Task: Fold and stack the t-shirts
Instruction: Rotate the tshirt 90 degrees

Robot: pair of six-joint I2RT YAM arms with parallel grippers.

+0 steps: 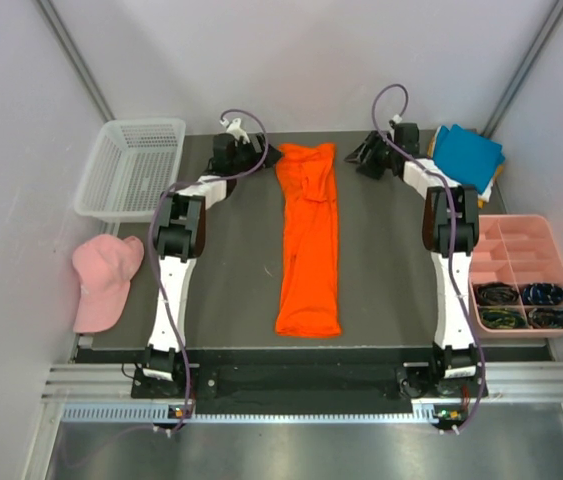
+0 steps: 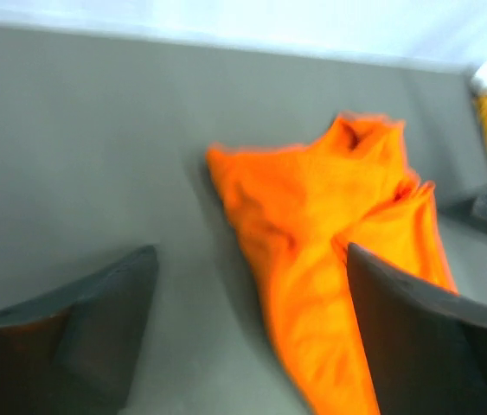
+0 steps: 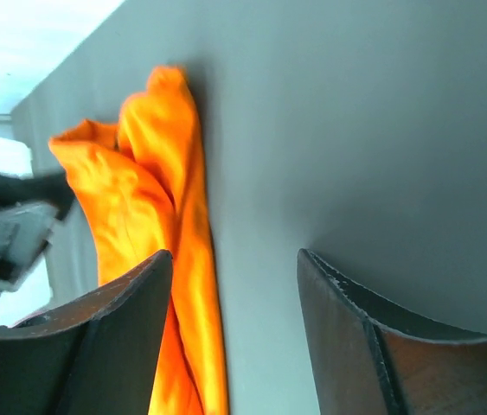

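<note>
Dark grey table [image 1: 231, 290] under everything, both arm bases bolted at near edge.

Mid-table: orange t-shirt [image 1: 309, 240], folded to a long narrow strip, flat, running near to far, far end bunched and wrinkled. Between the two arms, touching neither.

Left arm [image 1: 176, 260] reaching to far side, left of the strip's far end. Right arm [image 1: 448, 260] mirrored on the right.

Far-left corner: white mesh basket [image 1: 146, 124], overhanging table edge.

Right edge: pink divided tray [image 1: 521, 218], dark cable bundles [image 1: 521, 305] in the near compartments, far ones bare.

Left edge: pale pink cap [image 1: 104, 275], half off the table.

Far-right corner: teal t-shirt [image 1: 466, 153] folded, on top of a small stack; white and amber edges peeking out underneath, too small to say more.

Left gripper [image 1: 264, 155] just beside the strip's far end, jaws spread, nothing between them. Left wrist view blurred: left gripper [image 2: 252, 277] over bare table, orange cloth [image 2: 330, 233] beyond and partly behind one finger, no contact seen.

Right gripper [image 1: 363, 155] near the strip's far end, apart from it. Right wrist view: right gripper [image 3: 234, 259] jaws spread over bare table, empty; orange cloth [image 3: 152, 207] off to one side, behind one finger.
</note>
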